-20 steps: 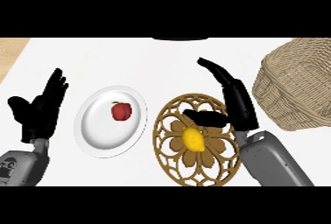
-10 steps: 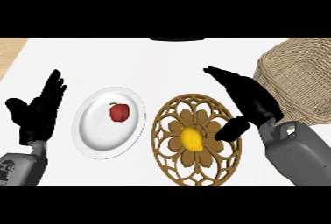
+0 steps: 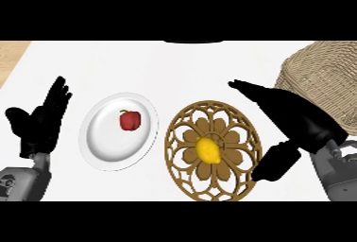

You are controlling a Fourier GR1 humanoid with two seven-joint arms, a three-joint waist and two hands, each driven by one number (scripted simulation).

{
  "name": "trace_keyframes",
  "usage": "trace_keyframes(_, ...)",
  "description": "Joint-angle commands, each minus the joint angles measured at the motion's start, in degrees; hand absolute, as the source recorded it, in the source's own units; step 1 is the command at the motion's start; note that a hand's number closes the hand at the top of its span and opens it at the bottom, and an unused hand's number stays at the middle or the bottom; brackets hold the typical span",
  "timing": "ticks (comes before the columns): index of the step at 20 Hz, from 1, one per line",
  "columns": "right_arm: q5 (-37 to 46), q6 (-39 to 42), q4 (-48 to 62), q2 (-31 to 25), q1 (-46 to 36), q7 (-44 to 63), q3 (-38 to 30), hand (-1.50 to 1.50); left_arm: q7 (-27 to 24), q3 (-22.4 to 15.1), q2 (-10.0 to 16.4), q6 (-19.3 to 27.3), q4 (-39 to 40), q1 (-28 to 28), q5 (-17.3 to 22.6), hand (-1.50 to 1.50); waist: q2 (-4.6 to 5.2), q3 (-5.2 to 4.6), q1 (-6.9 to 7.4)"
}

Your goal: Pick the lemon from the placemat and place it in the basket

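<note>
The lemon (image 3: 207, 149) lies untouched at the centre of the placemat (image 3: 209, 105), towards the worktop's (image 3: 174, 66) front edge. The right hand (image 3: 296, 118) hangs released just right of it, thumb spread, apparently readying a grasp, with the basket (image 3: 327, 75) at the far right corner. The left hand (image 3: 42, 123) rests open at the left edge.

Lemon (image 3: 206, 149): one
Placemat (image 3: 209, 105): one
Plate (image 3: 105, 147): one
Red fruit (image 3: 130, 120): one
Basket (image 3: 322, 80): one
My hands: two, left hand (image 3: 38, 125) and right hand (image 3: 296, 116)
</note>
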Motion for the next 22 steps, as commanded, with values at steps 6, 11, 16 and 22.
trace_keyframes(6, 10.31, -2.9, 2.08, 5.54, 10.19, -11.39, -1.61, -1.5, 3.61, 1.07, -2.35, 0.41, -1.14, -3.28, -3.86, 0.0, 0.27, 0.08, 0.29)
trace_keyframes(11, 18.38, -6.88, 6.69, 10.95, 13.32, -17.76, 2.01, -1.5, 1.21, 3.3, -2.37, -3.25, -1.55, 0.22, -3.5, 0.0, 0.28, 0.06, 0.49)
trace_keyframes(16, 24.08, -11.27, 10.08, 12.94, 18.18, -26.41, 2.92, -1.5, 1.95, 4.25, -3.44, -4.02, -2.86, 1.12, -4.31, 0.0, 0.24, 0.07, 0.49)
trace_keyframes(22, 29.63, -13.76, 13.31, 13.57, 21.59, -33.42, 1.97, -1.5, 0.52, 5.23, -5.91, -4.28, -1.63, 0.21, -6.69, 0.0, 0.25, 0.06, 0.35)
